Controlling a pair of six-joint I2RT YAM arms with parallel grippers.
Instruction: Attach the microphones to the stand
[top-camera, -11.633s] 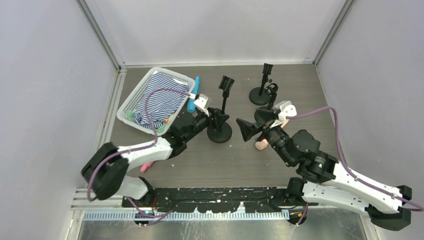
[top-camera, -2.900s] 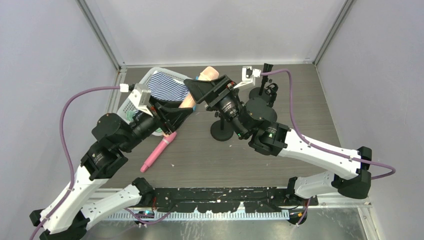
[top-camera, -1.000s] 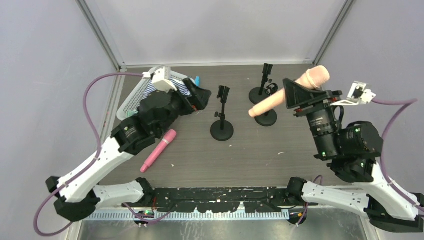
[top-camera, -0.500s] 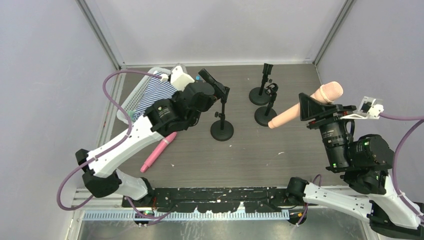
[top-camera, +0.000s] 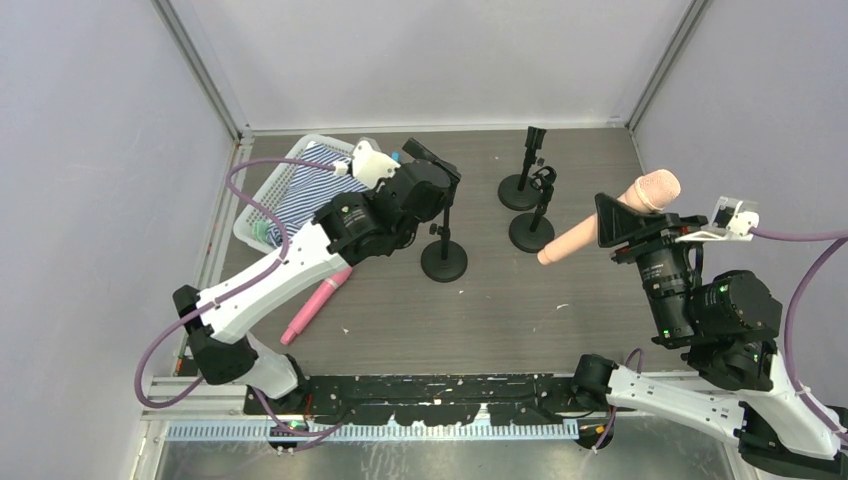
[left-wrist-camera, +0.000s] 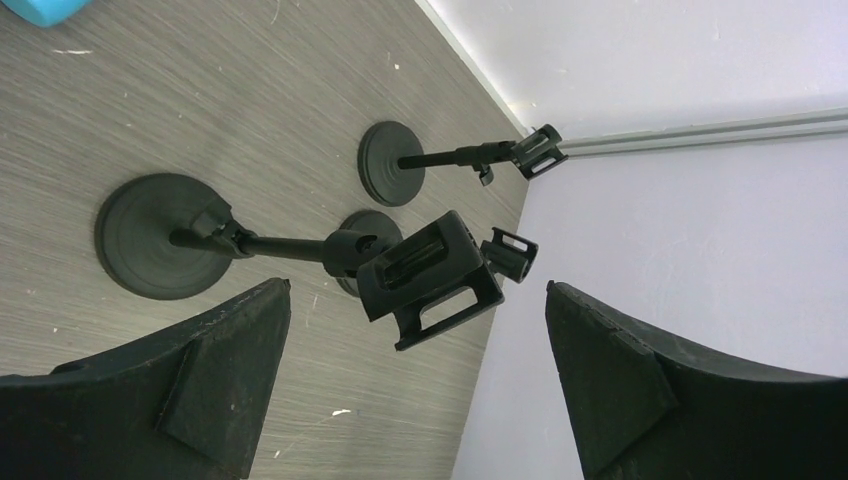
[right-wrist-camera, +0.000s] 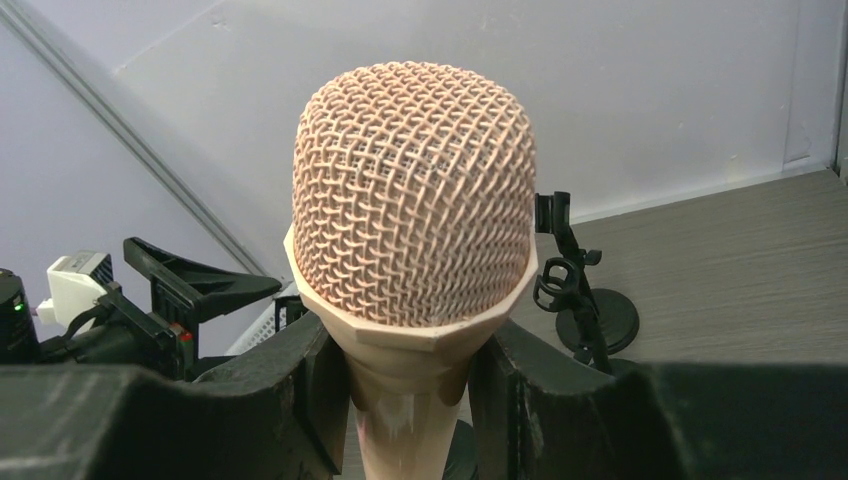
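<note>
Right wrist view gives you the peach-beige microphone (right-wrist-camera: 412, 190) close up: a woven mesh dome over a smooth tapering handle, clamped between the black fingers of your right gripper (right-wrist-camera: 405, 405). Your left gripper (left-wrist-camera: 420, 390) is spread wide and empty, facing the boxy clip of a black round-based stand (left-wrist-camera: 430, 275). The smooth pink microphone (top-camera: 318, 303) lies flat on the wood-grain table (top-camera: 600, 160). The bright blue microphone (top-camera: 396, 158) peeks out beside the white lattice basket (top-camera: 262, 205).
</note>
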